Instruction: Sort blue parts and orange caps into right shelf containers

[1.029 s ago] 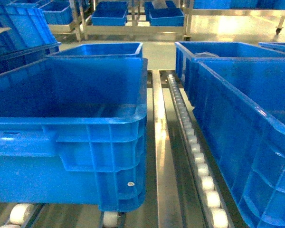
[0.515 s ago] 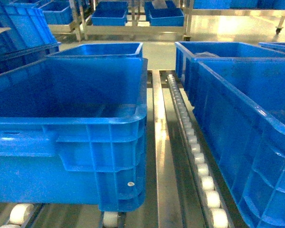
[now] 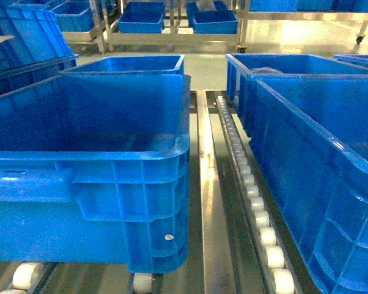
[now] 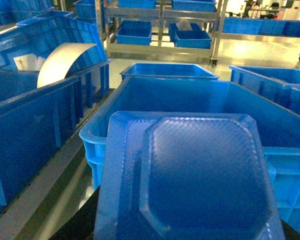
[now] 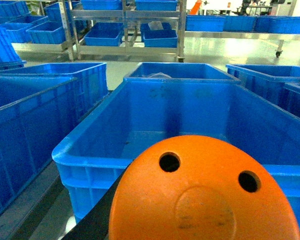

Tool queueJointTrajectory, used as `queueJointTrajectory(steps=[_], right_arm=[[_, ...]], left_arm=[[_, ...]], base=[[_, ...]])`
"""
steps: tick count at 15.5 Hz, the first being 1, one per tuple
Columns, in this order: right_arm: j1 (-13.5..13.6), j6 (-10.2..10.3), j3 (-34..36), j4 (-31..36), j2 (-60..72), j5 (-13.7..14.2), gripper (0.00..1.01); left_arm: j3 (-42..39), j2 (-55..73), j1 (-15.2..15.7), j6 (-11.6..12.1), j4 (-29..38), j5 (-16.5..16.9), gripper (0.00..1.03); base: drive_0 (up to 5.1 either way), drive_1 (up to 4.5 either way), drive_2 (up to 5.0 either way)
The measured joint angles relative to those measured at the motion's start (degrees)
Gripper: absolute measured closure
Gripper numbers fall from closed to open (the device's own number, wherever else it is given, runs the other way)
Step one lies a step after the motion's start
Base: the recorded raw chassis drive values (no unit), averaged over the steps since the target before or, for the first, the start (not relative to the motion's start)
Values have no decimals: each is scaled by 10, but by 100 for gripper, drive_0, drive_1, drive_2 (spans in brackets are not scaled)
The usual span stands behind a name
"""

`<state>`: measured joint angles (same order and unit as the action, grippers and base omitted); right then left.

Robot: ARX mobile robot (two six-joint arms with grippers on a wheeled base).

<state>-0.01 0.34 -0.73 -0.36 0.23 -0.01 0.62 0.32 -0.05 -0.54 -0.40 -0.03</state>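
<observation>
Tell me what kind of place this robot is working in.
Probably a warehouse or factory sorting area: large bright-blue plastic crates sit on metal roller conveyor tracks, and steel wheeled shelving racks behind hold more crates.

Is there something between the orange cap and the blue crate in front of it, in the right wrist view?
Nothing visible blocks it. The orange cap sits close to the camera, and the blue crate directly beyond it is open-topped, with no object in between.
</observation>
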Motion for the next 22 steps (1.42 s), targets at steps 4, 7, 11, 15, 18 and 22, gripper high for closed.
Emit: queueJointTrajectory(steps=[4, 7, 11, 15, 18, 22], right_arm=[[0, 0, 0, 0, 0, 0, 58], [0, -10, 2, 61, -4, -21, 58], [18, -37, -10, 325, 220, -43, 58], [11, -34, -257, 444, 655, -56, 58], [10, -25, -409, 415, 888, -9, 58], [7, -7, -440, 425, 923, 18, 18]], left_arm=[[0, 0, 0, 0, 0, 0, 61], [-1, 5, -31, -3, 71, -71, 61], [43, 308, -30, 8, 370, -72, 61], [323, 740, -35, 5, 470, -19, 61], [500, 944, -39, -67, 386, -24, 49], [512, 918, -60, -84, 377, -9, 3]], base=[[0, 0, 0], [0, 0, 0], [0, 0, 0], [0, 0, 0], [0, 0, 0], [0, 0, 0]])
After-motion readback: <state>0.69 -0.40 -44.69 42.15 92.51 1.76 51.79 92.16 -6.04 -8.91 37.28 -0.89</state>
